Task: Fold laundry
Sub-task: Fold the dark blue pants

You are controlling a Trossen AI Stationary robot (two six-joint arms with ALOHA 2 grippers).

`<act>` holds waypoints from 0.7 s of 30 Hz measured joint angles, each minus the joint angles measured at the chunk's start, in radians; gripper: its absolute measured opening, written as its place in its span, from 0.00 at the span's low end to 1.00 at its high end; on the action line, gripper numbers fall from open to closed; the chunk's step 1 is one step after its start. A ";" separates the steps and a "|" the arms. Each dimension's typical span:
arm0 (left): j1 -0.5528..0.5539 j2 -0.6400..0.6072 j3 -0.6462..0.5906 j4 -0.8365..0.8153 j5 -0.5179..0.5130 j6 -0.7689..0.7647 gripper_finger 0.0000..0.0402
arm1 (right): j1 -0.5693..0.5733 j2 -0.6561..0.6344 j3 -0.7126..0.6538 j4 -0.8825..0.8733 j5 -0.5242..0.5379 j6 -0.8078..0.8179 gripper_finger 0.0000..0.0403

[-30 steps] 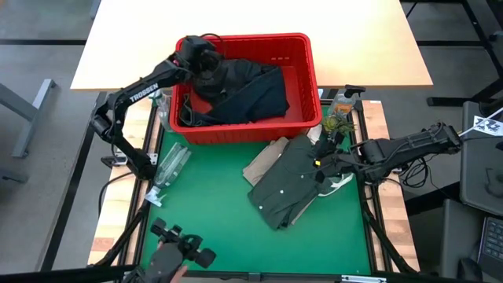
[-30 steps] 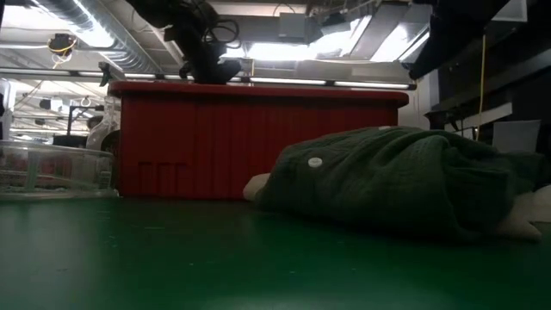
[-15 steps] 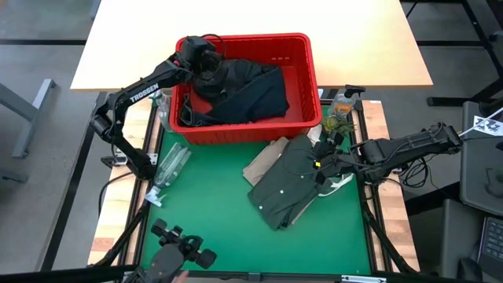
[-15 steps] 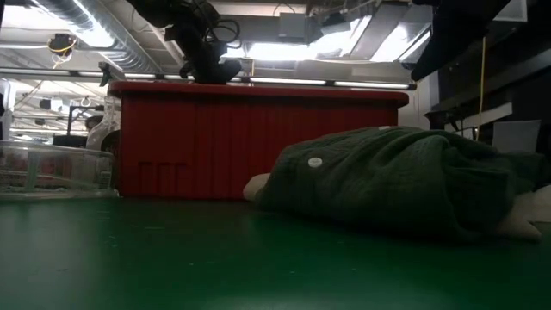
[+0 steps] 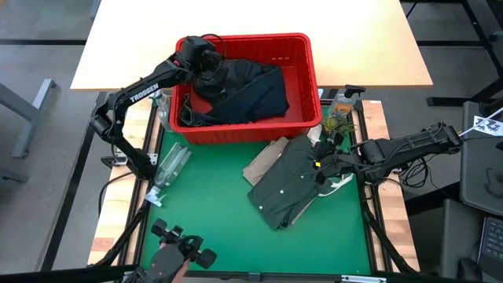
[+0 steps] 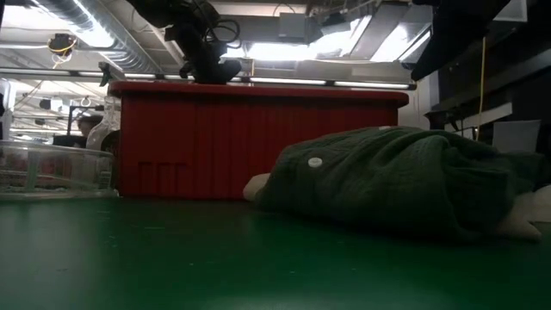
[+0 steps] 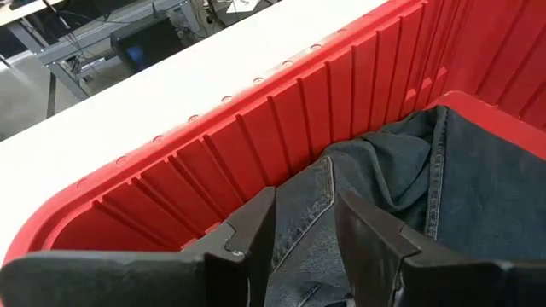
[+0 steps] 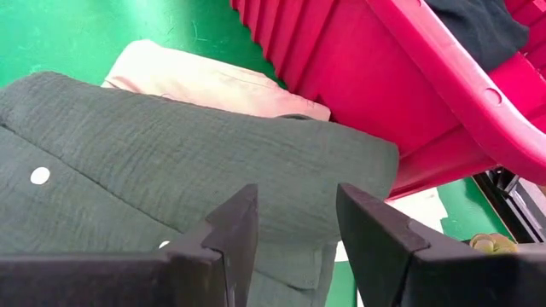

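Overhead, the green desk carries a red basket at its far edge, heaped with dark denim jeans and black garments. Just in front lies the olive-green buttoned shirt, overlapping a tan top. Inside the basket's far-left corner, the left pincer has its fingers apart astride a denim fold, while the right pincer gapes over the shirt's right edge.

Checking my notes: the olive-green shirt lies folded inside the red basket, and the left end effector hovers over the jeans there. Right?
Not quite. The olive-green shirt lies on the green mat in front of the red basket, not inside it, as the high view shows. The left end effector does hover over the jeans in the basket.
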 joint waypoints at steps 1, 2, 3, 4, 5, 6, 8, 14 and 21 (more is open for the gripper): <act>0.000 0.000 0.000 0.000 0.000 0.000 0.29 | 0.000 0.000 0.000 0.000 0.000 0.000 0.40; 0.000 0.000 0.000 0.000 0.000 0.000 0.29 | 0.000 0.000 0.000 0.000 0.000 0.000 0.40; 0.000 0.000 0.000 0.000 0.000 0.000 0.29 | 0.000 0.000 0.000 0.000 0.000 0.000 0.40; 0.000 0.000 0.000 0.001 0.000 0.000 0.29 | 0.000 0.000 0.000 0.000 0.000 0.000 0.40; 0.000 0.000 0.000 0.003 0.000 0.000 0.29 | 0.000 0.000 0.000 0.000 0.000 0.000 0.40; 0.000 0.000 0.000 0.007 0.000 -0.001 0.29 | 0.000 0.000 0.000 0.000 0.000 0.000 0.40; 0.000 0.000 0.000 0.010 0.000 0.001 0.29 | 0.000 0.000 0.000 0.000 0.000 0.000 0.40; 0.000 0.000 0.000 0.009 -0.001 0.068 0.29 | 0.000 0.000 0.000 0.000 0.000 0.000 0.40; 0.000 0.000 0.000 0.009 -0.019 0.086 0.37 | 0.000 0.000 0.000 0.000 0.000 0.000 0.40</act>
